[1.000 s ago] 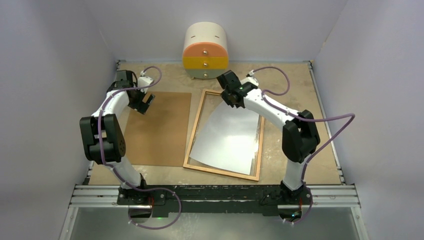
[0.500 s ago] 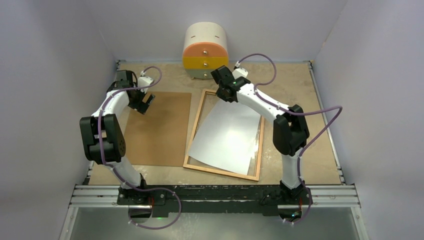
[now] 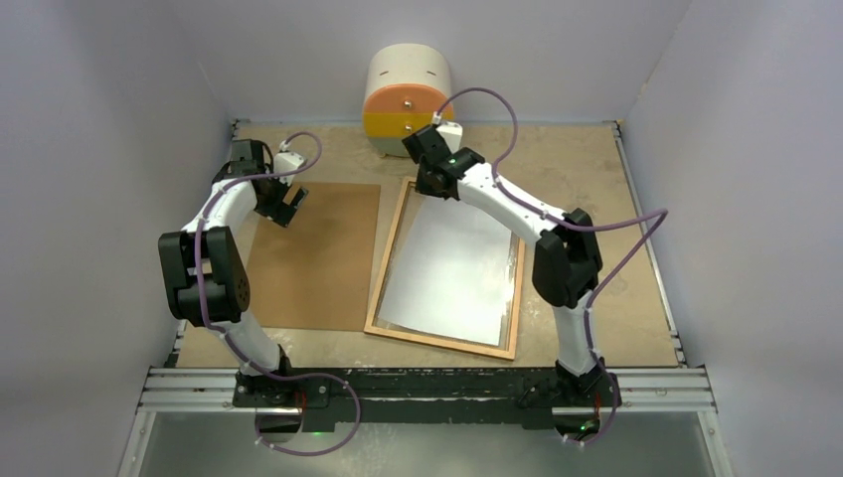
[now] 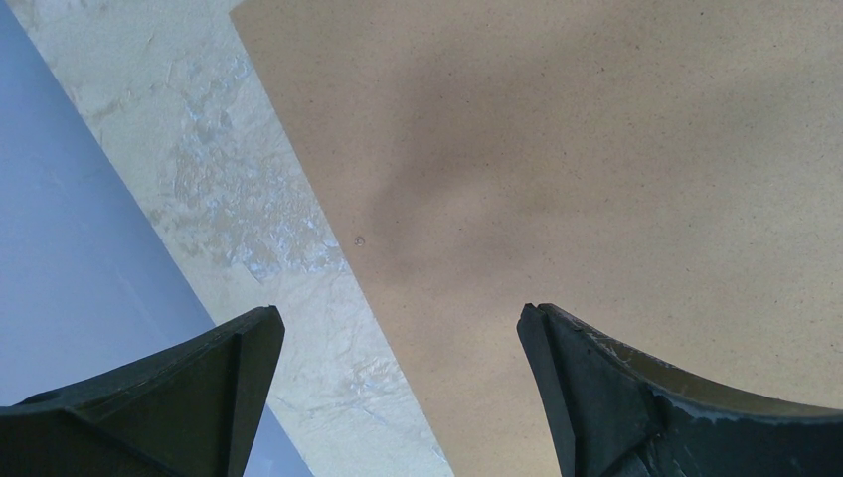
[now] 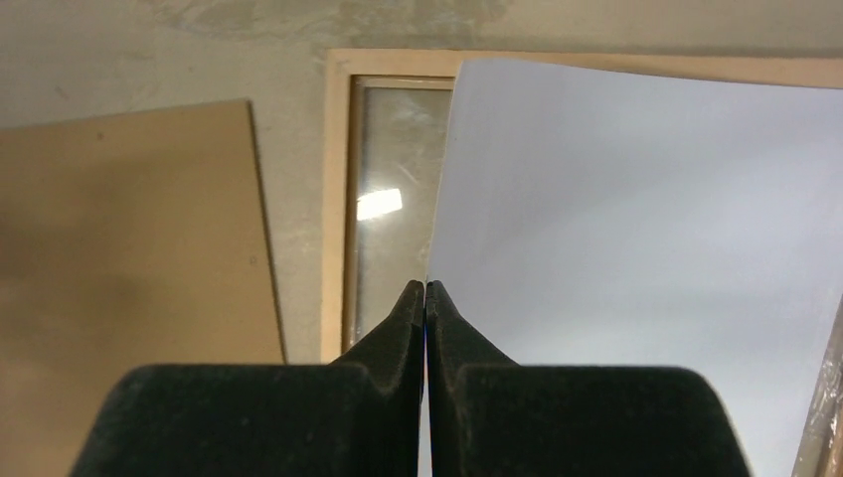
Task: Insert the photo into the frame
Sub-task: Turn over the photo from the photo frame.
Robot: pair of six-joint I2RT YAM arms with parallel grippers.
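The photo [image 3: 452,268] lies within the frame [image 3: 439,341], plain white reverse up and slightly askew, leaving a strip of pane bare along the frame's left rail; it looks thin, light, floppy and easily creased, so best taken by an edge; left of the frame, the left gripper [image 4: 398,313] hangs wide open over the backing board [image 3: 313,258]; at the frame's far left corner, the right gripper [image 5: 426,285] is pinched on the photo's left edge.
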